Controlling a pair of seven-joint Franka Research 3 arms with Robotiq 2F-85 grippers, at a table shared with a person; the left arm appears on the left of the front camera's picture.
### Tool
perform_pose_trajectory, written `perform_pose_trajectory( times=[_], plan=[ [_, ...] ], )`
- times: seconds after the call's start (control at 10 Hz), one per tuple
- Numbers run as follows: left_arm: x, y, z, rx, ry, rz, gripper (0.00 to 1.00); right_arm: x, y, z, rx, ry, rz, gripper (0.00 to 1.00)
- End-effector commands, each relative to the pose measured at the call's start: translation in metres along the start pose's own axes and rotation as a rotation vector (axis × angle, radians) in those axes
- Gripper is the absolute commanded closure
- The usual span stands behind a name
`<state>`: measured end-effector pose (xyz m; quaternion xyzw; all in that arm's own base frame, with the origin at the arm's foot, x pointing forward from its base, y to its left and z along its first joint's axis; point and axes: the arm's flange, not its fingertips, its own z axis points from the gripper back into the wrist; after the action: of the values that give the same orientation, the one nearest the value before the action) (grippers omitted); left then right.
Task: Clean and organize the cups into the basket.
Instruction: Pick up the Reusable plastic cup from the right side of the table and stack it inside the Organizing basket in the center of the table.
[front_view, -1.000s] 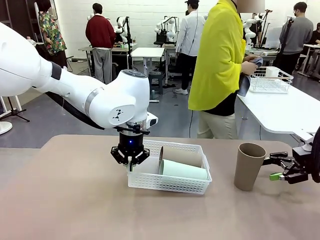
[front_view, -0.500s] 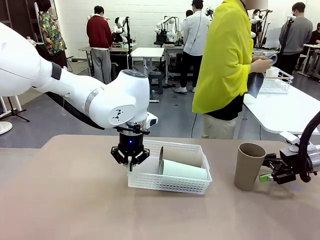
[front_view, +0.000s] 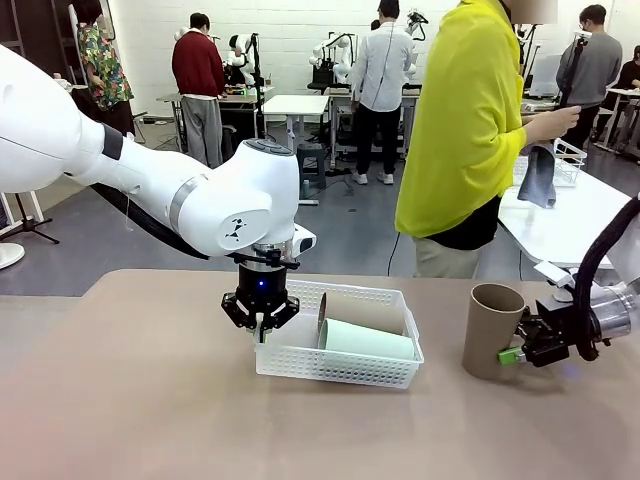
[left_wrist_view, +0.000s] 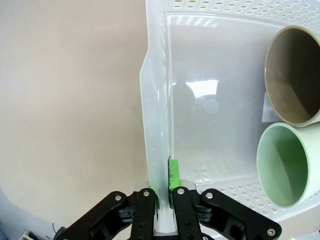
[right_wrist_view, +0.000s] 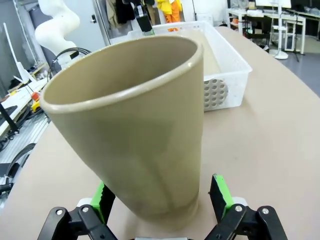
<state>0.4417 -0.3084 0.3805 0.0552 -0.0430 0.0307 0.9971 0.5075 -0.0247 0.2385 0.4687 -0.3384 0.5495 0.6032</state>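
The tan cup stands mouth up on the table, apart from the basket on its right side; my right claw straddles its lower part, spread, pads either side, seemingly not yet pressing; I'd close low and square, gently, since the taper could slip, then lift clear before laying it beside the mint cup and another tan cup in the basket; my left claw is clenched on the basket's wall; the standing cup's foot shows between the pads in my right wrist view, though contact is uncertain.
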Motion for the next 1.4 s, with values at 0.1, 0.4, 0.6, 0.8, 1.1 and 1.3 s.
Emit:
perform_pose_trajectory(
  times=[0.1, 0.4, 0.6, 0.8, 1.1, 1.3],
  plan=[
    [0.0, 0.001, 0.0, 0.001, -0.002, 0.001, 1.0, 0.004, -0.009, -0.011, 0.069, 0.018, 0.024, 0.0],
    [0.0, 0.001, 0.0, 0.001, -0.002, 0.001, 1.0, 0.006, -0.006, -0.014, 0.127, 0.038, 0.055, 0.58],
    [0.0, 0.001, 0.0, 0.001, -0.002, 0.001, 1.0, 0.006, -0.003, -0.01, 0.126, 0.026, 0.061, 0.63],
    [0.0, 0.001, 0.0, 0.001, -0.002, 0.001, 1.0, 0.007, -0.002, -0.007, 0.122, 0.013, 0.061, 1.0],
    [0.0, 0.001, 0.0, 0.001, -0.002, 0.001, 1.0, 0.1, 0.057, 0.011, -0.018, -0.027, 0.03, 1.0],
    [0.0, 0.001, 0.0, 0.001, -0.002, 0.001, 1.0, 0.17, 0.098, 0.036, -0.106, -0.088, 0.045, 1.0]
  ],
)
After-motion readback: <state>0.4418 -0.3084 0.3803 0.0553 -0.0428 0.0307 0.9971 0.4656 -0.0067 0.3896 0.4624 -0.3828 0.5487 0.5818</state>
